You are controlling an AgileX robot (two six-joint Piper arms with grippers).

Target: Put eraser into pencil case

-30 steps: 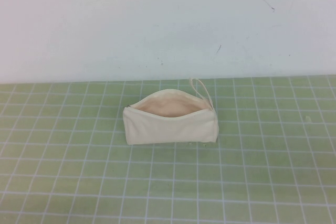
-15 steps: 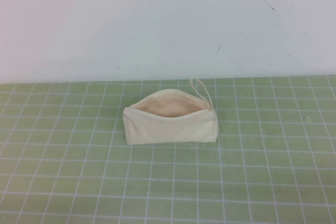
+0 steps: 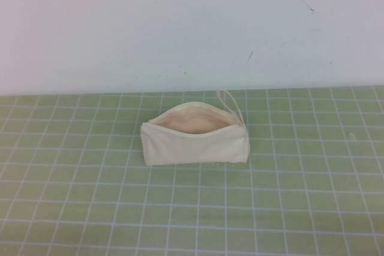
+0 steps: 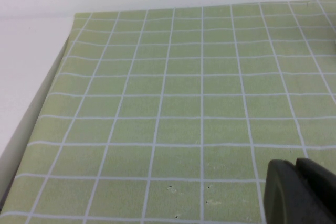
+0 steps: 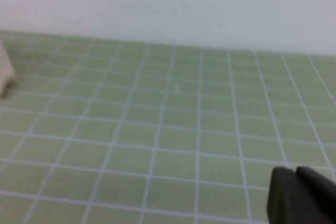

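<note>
The cream pencil case (image 3: 195,137) stands on the green grid mat in the high view, its zip mouth open and showing pale beige lining, its loop strap (image 3: 231,101) at the back right end. An edge of the case shows in the right wrist view (image 5: 5,72). The eraser is not visible in any view. My left gripper (image 4: 296,190) is shut and empty above bare mat near the mat's left edge. My right gripper (image 5: 296,192) is shut and empty above bare mat to the right of the case. Neither gripper shows in the high view.
The green grid mat (image 3: 192,208) covers the table up to a white wall (image 3: 192,28) at the back. The mat's left edge and the white table beside it (image 4: 31,77) show in the left wrist view.
</note>
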